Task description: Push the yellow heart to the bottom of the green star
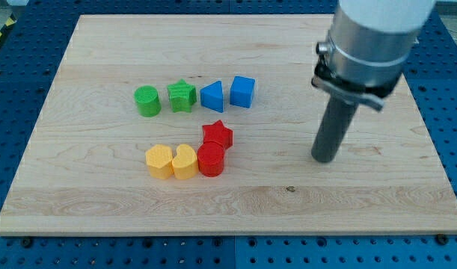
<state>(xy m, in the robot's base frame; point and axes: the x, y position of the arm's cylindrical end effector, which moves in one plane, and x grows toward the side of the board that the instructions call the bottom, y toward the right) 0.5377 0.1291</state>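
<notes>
The yellow heart point(185, 161) lies left of centre on the wooden board, touching a yellow hexagon-like block point(159, 161) on its left and a red cylinder point(211, 159) on its right. The green star point(182, 96) sits above them in a row of blocks. My tip point(323, 158) rests on the board well to the view's right of the yellow heart, apart from all blocks.
A green cylinder point(147, 101) is left of the green star; a blue triangle point(212, 96) and a blue cube point(242, 91) are to its right. A red star point(218, 135) sits above the red cylinder. The wooden board point(78, 209) lies on a blue perforated table.
</notes>
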